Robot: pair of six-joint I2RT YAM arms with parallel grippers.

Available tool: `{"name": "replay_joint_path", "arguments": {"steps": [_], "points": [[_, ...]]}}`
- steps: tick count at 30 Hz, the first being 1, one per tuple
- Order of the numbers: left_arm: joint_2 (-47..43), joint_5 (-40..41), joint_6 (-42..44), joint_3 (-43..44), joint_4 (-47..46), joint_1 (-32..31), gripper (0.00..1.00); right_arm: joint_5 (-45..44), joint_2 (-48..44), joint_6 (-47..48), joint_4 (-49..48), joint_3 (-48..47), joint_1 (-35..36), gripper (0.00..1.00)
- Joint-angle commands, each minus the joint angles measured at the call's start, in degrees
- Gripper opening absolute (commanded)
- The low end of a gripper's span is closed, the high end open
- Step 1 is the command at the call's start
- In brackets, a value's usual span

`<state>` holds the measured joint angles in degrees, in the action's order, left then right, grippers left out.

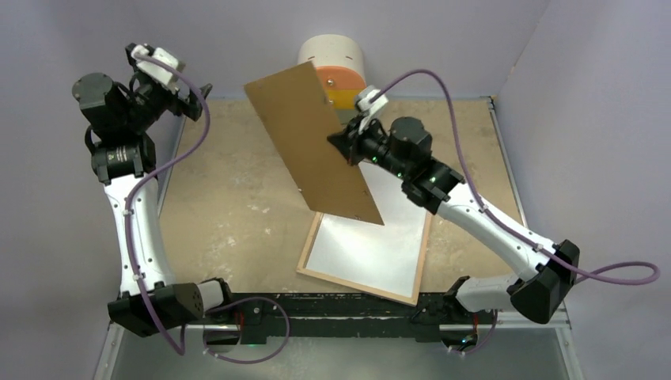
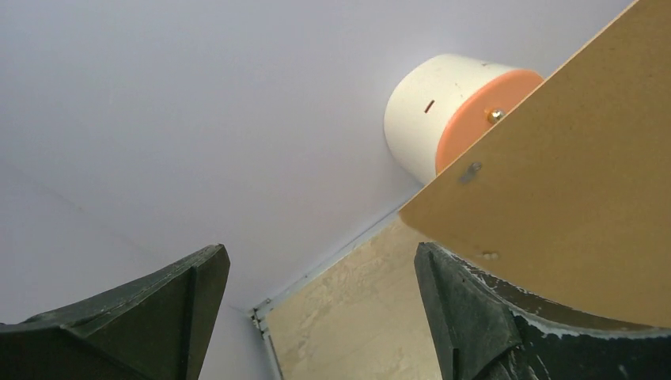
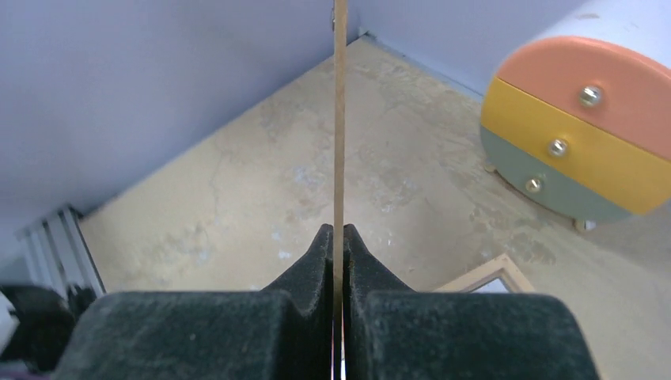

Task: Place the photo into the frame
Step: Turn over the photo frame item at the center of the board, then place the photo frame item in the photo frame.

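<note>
The frame lies flat on the table near the front, light wood rim up, with a pale white sheet inside it; one corner shows in the right wrist view. The photo's dark picture side shows in no view. My right gripper is shut on the edge of a plain brown backing board, holding it tilted in the air above the frame's far end. At the back left my left gripper hangs open and empty, with the board's corner just to its right.
A round white cabinet with orange, yellow and grey-green drawers stands against the back wall. Pale walls close the table at the back and both sides. A metal rail runs along the left edge.
</note>
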<state>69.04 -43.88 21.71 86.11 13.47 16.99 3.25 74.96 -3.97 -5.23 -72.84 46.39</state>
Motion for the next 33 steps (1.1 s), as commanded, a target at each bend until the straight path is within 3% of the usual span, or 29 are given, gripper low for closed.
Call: {"name": "replay_joint_path", "arguments": {"steps": [1,8,14,19,25,33], "points": [[4.8,-0.2,-10.8,7.8,3.8,1.1,0.94,10.9,-3.4,-23.7,-5.6,-3.7,-10.3,0.00],[4.2,1.3,-3.9,3.1,6.4,1.3,0.95,20.7,-7.3,-47.0,5.0,0.7,-25.0,0.00],[6.6,-2.1,3.5,-0.4,14.1,1.3,0.96,36.1,-15.0,-64.2,-2.8,21.1,-37.6,0.00],[9.7,-5.5,6.7,-3.4,19.1,0.8,0.93,37.1,-23.2,-63.8,0.6,30.7,-42.5,0.00],[11.6,-0.2,11.2,-9.5,20.3,-5.4,0.93,38.6,-27.6,-62.2,-0.1,39.9,-46.2,0.00],[14.1,1.5,12.7,-13.9,19.3,-8.8,0.93,34.8,-27.4,-58.5,-1.1,41.9,-50.0,0.00]]}}
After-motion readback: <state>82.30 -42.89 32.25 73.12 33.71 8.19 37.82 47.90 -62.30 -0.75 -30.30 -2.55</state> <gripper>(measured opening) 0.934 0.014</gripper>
